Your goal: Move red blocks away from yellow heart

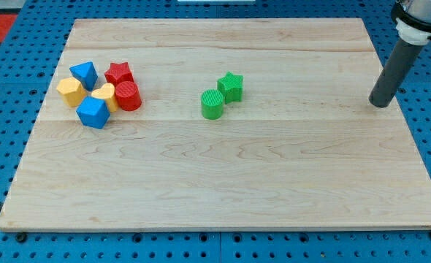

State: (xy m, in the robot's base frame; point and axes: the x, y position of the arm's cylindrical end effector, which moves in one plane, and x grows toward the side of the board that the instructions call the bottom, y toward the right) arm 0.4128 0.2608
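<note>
A yellow heart (104, 95) lies in a cluster at the board's left. A red cylinder (128, 96) touches its right side, and a red star (118, 73) sits just above it. A blue triangle-like block (84, 74), a yellow hexagon (71, 91) and a blue cube (93, 112) close the cluster. My tip (380, 104) stands at the board's right edge, far to the right of all the blocks.
A green cylinder (212, 104) and a green star (231, 87) touch each other near the board's middle. The wooden board (223, 183) rests on a blue pegboard surface.
</note>
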